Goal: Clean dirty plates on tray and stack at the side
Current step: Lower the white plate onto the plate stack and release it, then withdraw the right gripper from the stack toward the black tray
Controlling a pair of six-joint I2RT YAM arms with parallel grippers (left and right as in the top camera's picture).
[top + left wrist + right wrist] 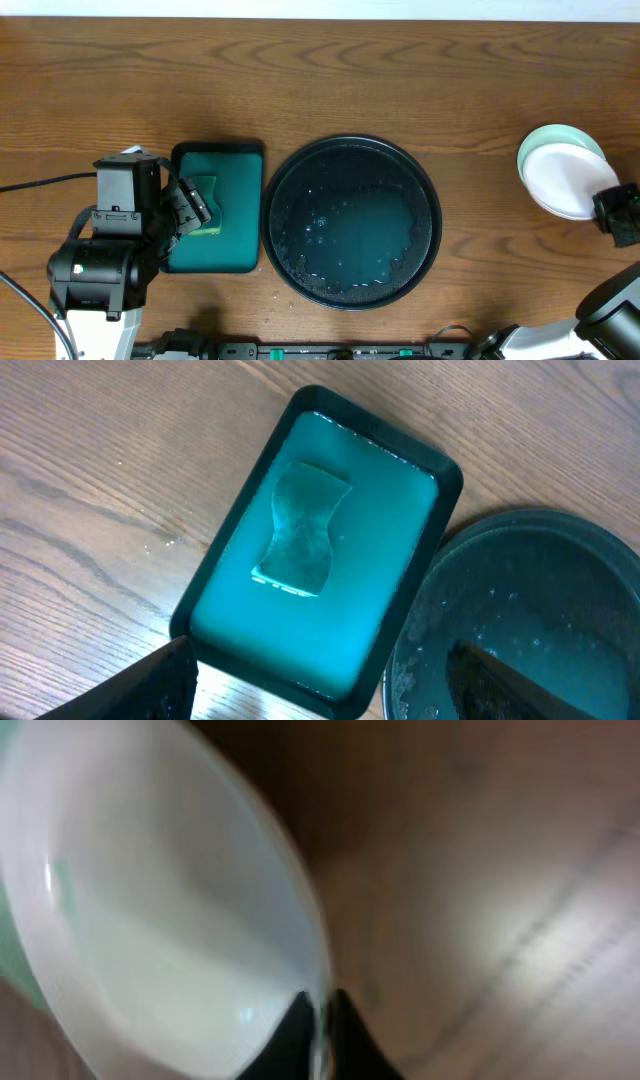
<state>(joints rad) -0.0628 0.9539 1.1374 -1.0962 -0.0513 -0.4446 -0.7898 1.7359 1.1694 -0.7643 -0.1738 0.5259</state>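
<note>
The black tray (350, 200) sits mid-table with no plates on it, only water and foam; its wet edge (540, 610) also shows in the left wrist view. At the far right, a white plate (562, 178) is held over a pale-mint plate (555, 135) on the bare wood. My right gripper (607, 207) is at the white plate's near-right rim. In the right wrist view the gripper (320, 1020) is shut on the rim of the plate (150, 910). My left gripper (195, 205) hangs open over the teal tray, holding nothing (322, 660).
A small teal rectangular tray (235, 160) stands left of the black tray, close beside it. A sponge (300, 530) lies in the liquid of this teal tray (400, 560). Cables run along the table's front edge and at the left.
</note>
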